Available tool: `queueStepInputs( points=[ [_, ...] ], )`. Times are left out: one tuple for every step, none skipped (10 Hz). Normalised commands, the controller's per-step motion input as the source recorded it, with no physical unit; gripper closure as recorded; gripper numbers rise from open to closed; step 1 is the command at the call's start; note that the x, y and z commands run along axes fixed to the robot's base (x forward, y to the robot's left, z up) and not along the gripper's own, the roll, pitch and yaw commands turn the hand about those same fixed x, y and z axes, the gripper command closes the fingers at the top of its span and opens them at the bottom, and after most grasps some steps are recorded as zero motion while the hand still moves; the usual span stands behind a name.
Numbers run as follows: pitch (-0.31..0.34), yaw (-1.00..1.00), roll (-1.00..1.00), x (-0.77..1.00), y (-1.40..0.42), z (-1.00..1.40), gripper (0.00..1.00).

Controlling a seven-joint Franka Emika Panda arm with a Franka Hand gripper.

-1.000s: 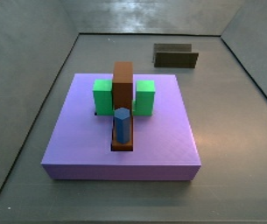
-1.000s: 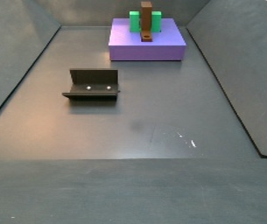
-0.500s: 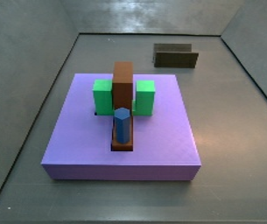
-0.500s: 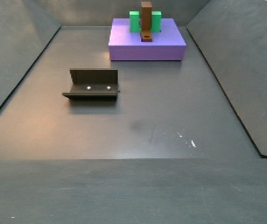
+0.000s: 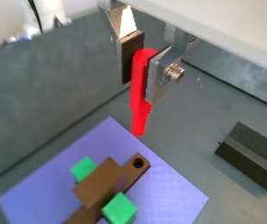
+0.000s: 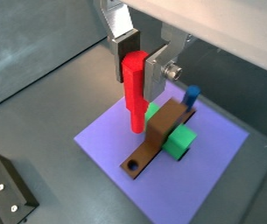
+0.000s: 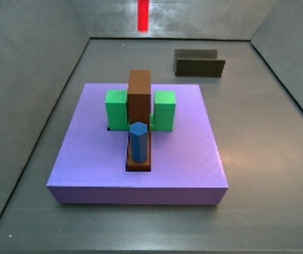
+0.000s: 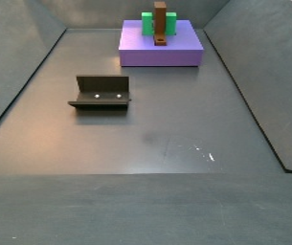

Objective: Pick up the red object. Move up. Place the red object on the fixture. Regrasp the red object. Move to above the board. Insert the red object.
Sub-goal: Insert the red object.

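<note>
The red object (image 5: 140, 92) is a bright red, slender peg, upright, with a rounded top and a narrower lower section. In both wrist views it sits between the flat silver fingers (image 6: 126, 26) of the gripper (image 6: 142, 58), clamped by the dark pads at its upper part, with the lower end hanging free in the air. The gripper is thus clenched on the red object and is high above the board (image 6: 223, 140).

In a side view only the lower end of the red object (image 7: 143, 15) shows, at the 12 o'clock edge of the frame, above the grey floor (image 7: 246, 119); the gripper itself is out of that frame. The side view facing the fixture front (image 8: 101, 93) shows neither gripper nor red object.

The board (image 7: 181, 164) is a lavender-purple slab lying on the floor. It carries two green blocks (image 7: 116, 110), a long brown bar (image 7: 140, 94) running between them, and a blue peg (image 7: 138, 141) standing in the bar's near end. A wrist view shows a round hole (image 6: 133, 165) in the bar's far end, which one side view also reveals.

The fixture (image 7: 199, 64) stands at 1 o'clock from the board, well apart from it. Two pale dots on its base show in a side view (image 8: 104, 96) and a wrist view (image 6: 7, 188).
</note>
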Motion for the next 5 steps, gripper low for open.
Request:
queueStepInputs(
  points=[
    [-0.249, 0.01, -0.01, 0.0, 0.26, -0.73, 1.0],
    [-0.214, 0.0, 0.0, 0.0, 0.13, -0.81, 1.0],
    [-0.151, 0.0, 0.07, 0.0, 0.0, -0.93, 1.0],
    [-0.07, 0.0, 0.21, 0.08, -0.03, -0.87, 1.0],
    [-0.004, 0.0, 0.27, 0.07, -0.04, -0.81, 1.0]
  ],
)
